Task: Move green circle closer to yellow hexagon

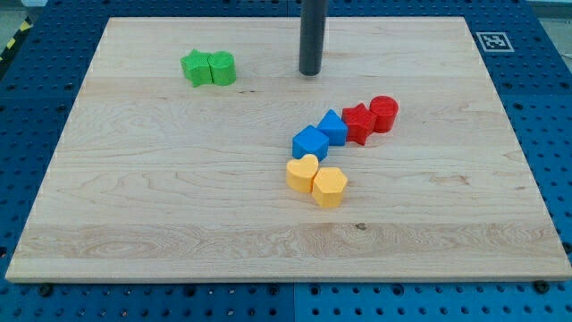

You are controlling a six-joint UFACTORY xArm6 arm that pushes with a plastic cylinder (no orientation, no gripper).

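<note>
The green circle (223,68) sits on the wooden board (161,206) near the view's top left, touching a green star-shaped block (197,69) on its left side. The yellow hexagon (329,187) lies well apart from it, near the middle of the board and toward the view's bottom right of the green pair. A yellow heart-shaped block (302,173) touches the hexagon on its upper left.

Just above the yellow pair, two blue blocks run in a diagonal line rising to the view's right: a blue cube-like block (310,143) and a second blue block (333,127), which is triangular. The line continues with a red star-shaped block (359,122) and a red cylinder (384,114), each touching its neighbour.

The dark rod descends from the view's top edge, and the tip (310,73) rests on bare board to the view's right of the green circle, clear of it and above the blue and red row. The arm carries no fingers, only this rod, so nothing is grasped. A square marker (492,40) is printed at the board's top right corner.
</note>
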